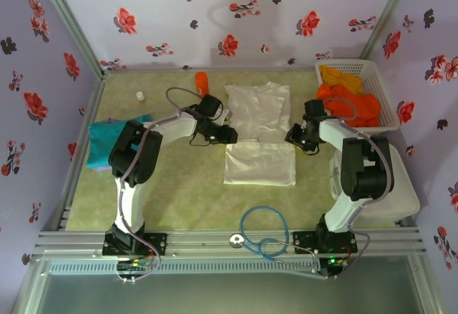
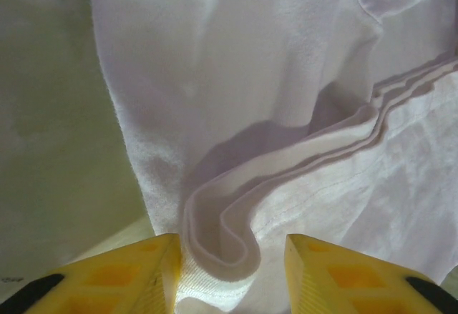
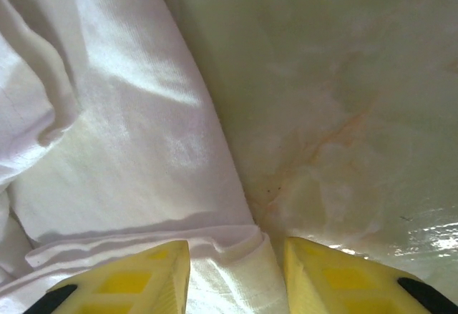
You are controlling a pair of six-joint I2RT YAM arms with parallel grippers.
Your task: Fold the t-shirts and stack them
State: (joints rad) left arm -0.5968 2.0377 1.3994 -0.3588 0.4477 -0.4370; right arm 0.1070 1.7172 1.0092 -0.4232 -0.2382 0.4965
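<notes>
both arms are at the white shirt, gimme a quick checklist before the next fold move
1. Left fingers astride the white t-shirt's folded left edge: ok.
2. Right fingers astride its right edge: ok.
3. Both pairs clamped firmly on cloth: not yet.
4. Both arms level along the same fold line: ok.
5. Layers flat at the left fingers: not ok, they loop and bunch.
6. Teal t-shirt and orange bottle apart from the white one: ok.
</notes>
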